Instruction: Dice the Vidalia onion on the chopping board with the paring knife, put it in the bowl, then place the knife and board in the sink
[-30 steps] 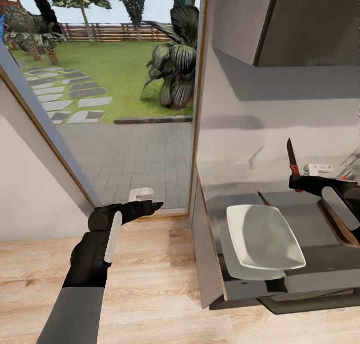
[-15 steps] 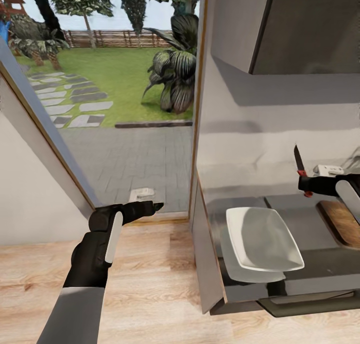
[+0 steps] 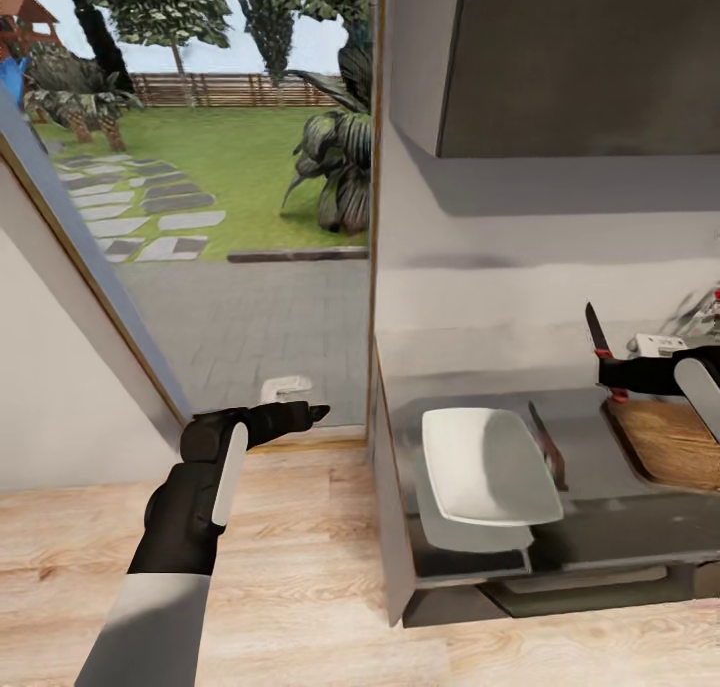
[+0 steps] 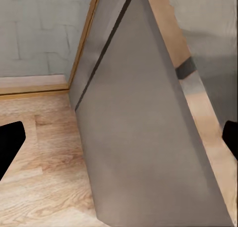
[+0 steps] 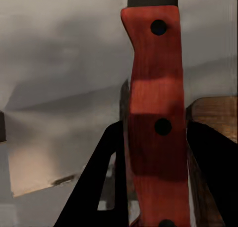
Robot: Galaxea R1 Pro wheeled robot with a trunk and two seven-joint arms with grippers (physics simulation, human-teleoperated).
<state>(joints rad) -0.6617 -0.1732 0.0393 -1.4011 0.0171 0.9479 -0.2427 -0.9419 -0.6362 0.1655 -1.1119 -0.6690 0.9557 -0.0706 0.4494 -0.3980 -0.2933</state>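
Nearest in the head view, the left gripper (image 3: 300,413) is hanging low over the pale wooden floor (image 3: 280,587), well apart from the counter, its open fingers only seeming drawn to a close point; the left wrist view, however, is showing the two dark fingertips (image 4: 10,142) at opposite edges of the picture with nothing between them, so the jaws are standing apart and empty, pointing at a grey cabinet side panel (image 4: 144,152). Next, the bowl (image 3: 487,465) is sitting white and shallow on the countertop (image 3: 600,527), near its left end and just behind the front edge; a dark streak beside the bowl is probably the blade's reflection, though the render is too soft to be sure. Further right, the chopping board (image 3: 672,439) is lying flat on the countertop, partly cut off by the frame. Above the board's far left corner, the right gripper (image 3: 612,372) is clamping the paring knife (image 3: 597,339) by the handle, blade pointing up against the grey backsplash (image 3: 500,297). The right wrist view is supplying what the head view is not: the handle (image 5: 156,133) is reddish with dark rivets, pinched between the two black fingers (image 5: 213,167), with the board's brown edge (image 5: 213,113) behind. Farthest, a glass door is showing a paved terrace (image 3: 250,327) and lawn (image 3: 220,157).
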